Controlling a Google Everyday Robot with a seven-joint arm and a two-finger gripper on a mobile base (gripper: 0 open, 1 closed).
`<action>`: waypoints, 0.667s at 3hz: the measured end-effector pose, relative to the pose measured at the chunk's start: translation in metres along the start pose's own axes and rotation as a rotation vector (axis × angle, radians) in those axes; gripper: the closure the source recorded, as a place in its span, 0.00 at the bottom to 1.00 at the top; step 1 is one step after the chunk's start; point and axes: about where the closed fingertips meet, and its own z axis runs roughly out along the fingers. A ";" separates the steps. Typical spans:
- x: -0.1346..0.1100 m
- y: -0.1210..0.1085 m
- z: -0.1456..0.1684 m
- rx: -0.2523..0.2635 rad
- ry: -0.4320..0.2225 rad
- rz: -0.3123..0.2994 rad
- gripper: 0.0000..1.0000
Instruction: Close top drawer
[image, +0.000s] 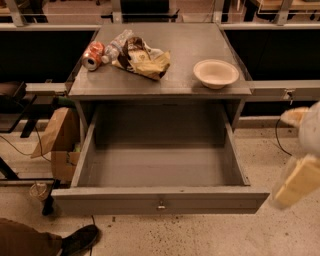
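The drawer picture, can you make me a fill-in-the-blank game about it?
1. The top drawer is pulled wide ____.
2. Its small metal knob sits in the ____ of the front panel.
3. The bowl stands on ____ of the cabinet, not in the drawer.
4. The gripper hangs at the ____ edge of the picture, apart from the drawer.

Missing words: open; middle; top; right.
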 end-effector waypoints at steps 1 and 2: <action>0.037 0.053 0.060 -0.099 -0.040 0.109 0.33; 0.043 0.083 0.115 -0.182 -0.064 0.179 0.56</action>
